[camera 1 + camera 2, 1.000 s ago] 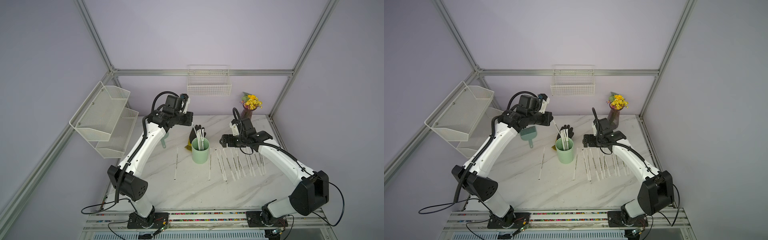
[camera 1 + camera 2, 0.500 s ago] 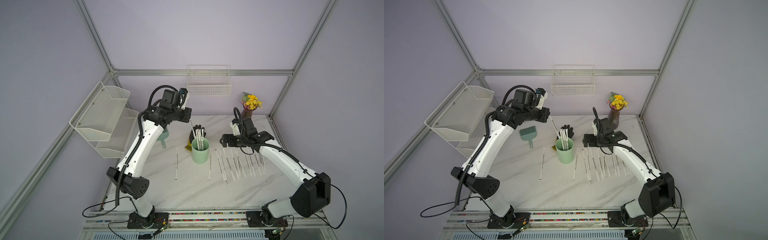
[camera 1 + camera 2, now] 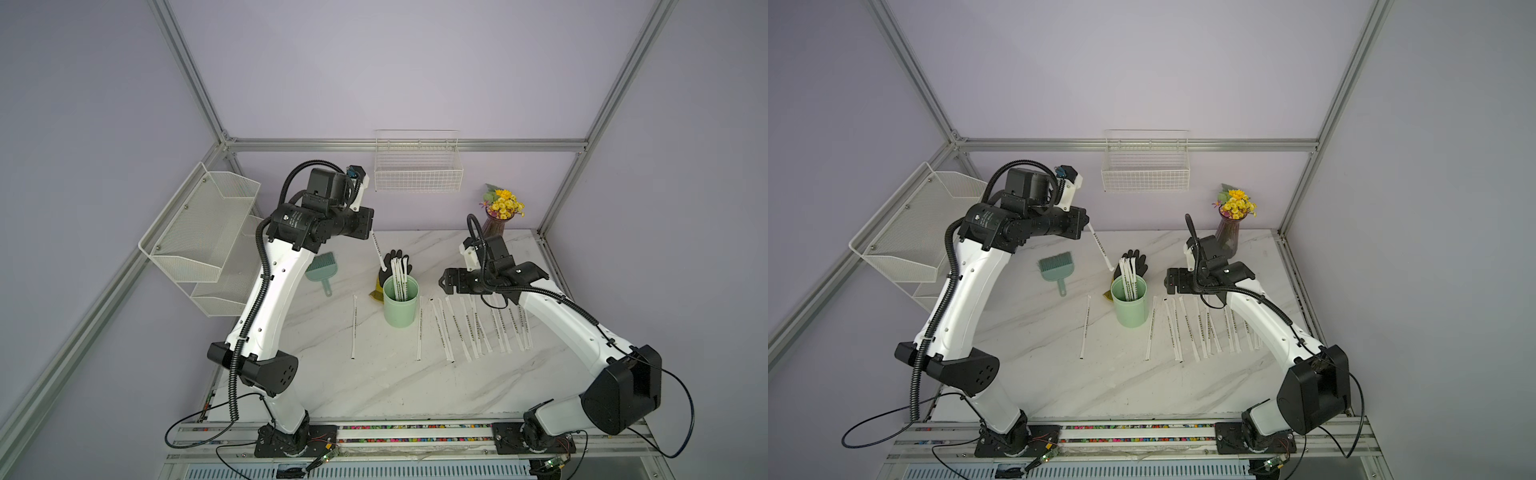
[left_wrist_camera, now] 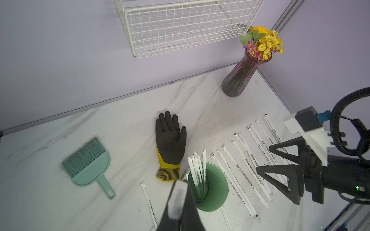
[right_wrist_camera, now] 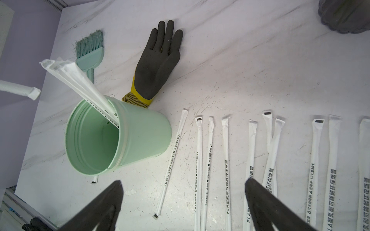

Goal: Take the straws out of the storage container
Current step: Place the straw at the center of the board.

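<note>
Lying flat in a row nearest: straws [image 5: 226,152], beneath right gripper [image 5: 183,181], jaws apart, empty. Standing beside them: mint storage container [image 3: 400,312], more straws upright inside. Clamped in left gripper [image 4: 179,202], aloft beside the cup: one straw [image 3: 377,249]. Beyond: black glove [image 4: 170,142], teal hand brush [image 4: 88,170], flower vase [image 4: 238,80], wire basket [image 3: 417,180].
</note>
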